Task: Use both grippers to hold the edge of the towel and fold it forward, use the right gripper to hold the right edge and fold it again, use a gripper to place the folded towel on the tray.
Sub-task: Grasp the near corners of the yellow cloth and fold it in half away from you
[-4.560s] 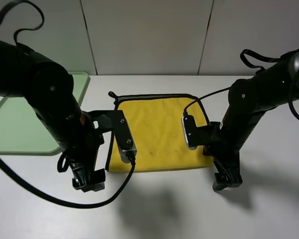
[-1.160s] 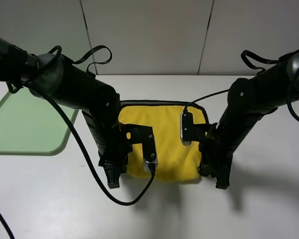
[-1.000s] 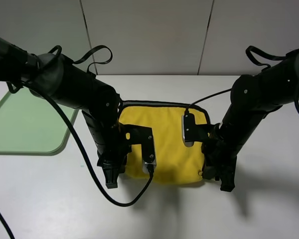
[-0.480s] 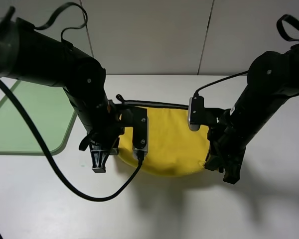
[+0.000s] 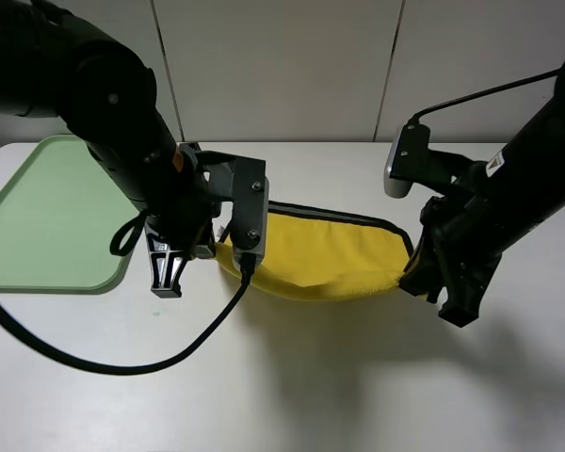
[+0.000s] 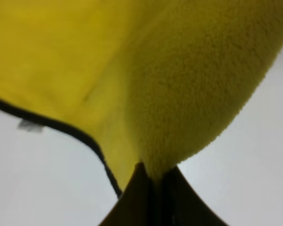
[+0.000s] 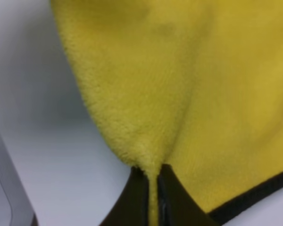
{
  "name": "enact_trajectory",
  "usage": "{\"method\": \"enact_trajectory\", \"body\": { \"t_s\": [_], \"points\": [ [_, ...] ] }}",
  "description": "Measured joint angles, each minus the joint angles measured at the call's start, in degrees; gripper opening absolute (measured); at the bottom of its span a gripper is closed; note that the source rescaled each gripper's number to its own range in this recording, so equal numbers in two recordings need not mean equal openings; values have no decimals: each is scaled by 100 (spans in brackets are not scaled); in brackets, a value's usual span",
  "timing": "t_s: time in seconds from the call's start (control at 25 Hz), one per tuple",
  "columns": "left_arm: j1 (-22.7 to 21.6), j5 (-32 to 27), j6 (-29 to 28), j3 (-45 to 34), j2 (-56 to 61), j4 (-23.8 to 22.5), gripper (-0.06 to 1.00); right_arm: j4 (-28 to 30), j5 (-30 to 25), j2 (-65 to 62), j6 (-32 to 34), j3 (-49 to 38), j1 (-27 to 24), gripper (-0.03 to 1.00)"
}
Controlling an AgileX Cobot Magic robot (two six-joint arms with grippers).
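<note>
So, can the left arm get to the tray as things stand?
Probably yes: the tray lies close beside the left gripper, nothing between them, though that gripper is busy holding the towel.

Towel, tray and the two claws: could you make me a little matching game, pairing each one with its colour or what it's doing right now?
Things:
1. towel
2. tray
3. left gripper
4. right gripper

States:
A. pale green, lying flat
B. shut on the towel end nearer the tray
C. yellow, sagging between two grips
D. shut on the towel end farther from the tray

Pairs: 1-C, 2-A, 3-B, 4-D
</note>
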State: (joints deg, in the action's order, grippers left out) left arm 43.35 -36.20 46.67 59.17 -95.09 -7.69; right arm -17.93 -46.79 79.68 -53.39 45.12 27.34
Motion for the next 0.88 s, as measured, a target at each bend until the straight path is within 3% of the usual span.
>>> {"method": "enact_trajectory", "body": {
  "t_s": [0.36,0.56,0.88],
  "points": [
    [0,-189,0,0,393,19,0,-77,-495,-673,668,0,0,0],
    [0,-497,0,0,606,304,0,-308,-837,-953,966,0,17,0],
    [0,-480,0,0,634,393,0,-579,-1001,-1080,1008,0,17,0]
  ]
}}
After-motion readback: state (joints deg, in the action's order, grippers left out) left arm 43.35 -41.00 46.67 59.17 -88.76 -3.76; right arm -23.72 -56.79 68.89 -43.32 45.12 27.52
